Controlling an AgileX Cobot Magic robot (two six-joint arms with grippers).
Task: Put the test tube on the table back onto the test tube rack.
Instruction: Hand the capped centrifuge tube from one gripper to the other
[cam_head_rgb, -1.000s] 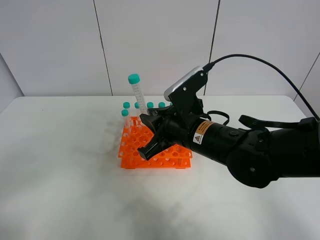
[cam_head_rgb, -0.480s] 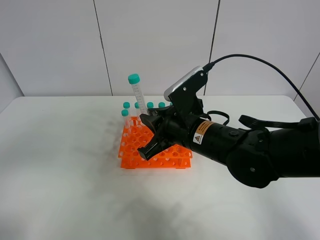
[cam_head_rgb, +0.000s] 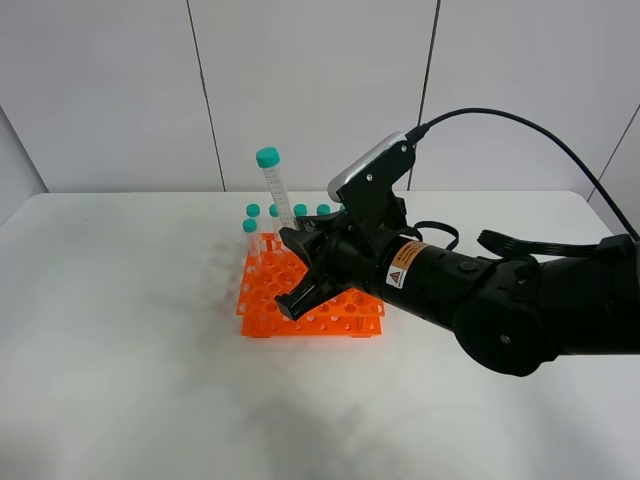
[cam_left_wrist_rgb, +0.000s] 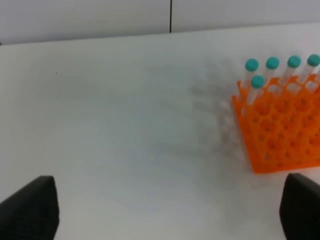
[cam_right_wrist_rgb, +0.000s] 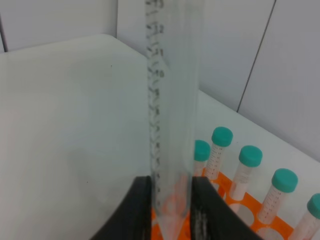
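My right gripper (cam_head_rgb: 292, 242) is shut on the test tube (cam_head_rgb: 275, 192), a clear tube with a teal cap (cam_head_rgb: 267, 157). It holds the tube almost upright by its lower end, above the back left part of the orange test tube rack (cam_head_rgb: 262, 296). In the right wrist view the tube (cam_right_wrist_rgb: 171, 100) stands between the two black fingers (cam_right_wrist_rgb: 139, 207). Several identical teal-capped tubes (cam_head_rgb: 300, 211) stand in the rack's back row and also show in the right wrist view (cam_right_wrist_rgb: 220, 145). My left gripper (cam_left_wrist_rgb: 167, 212) is open and empty, over bare table (cam_left_wrist_rgb: 125, 130) left of the rack (cam_left_wrist_rgb: 280, 137).
The white table (cam_head_rgb: 120, 330) stretches around the rack. The bulky black right arm (cam_head_rgb: 480, 295) and its cable cover the table's right side. A white panelled wall stands behind.
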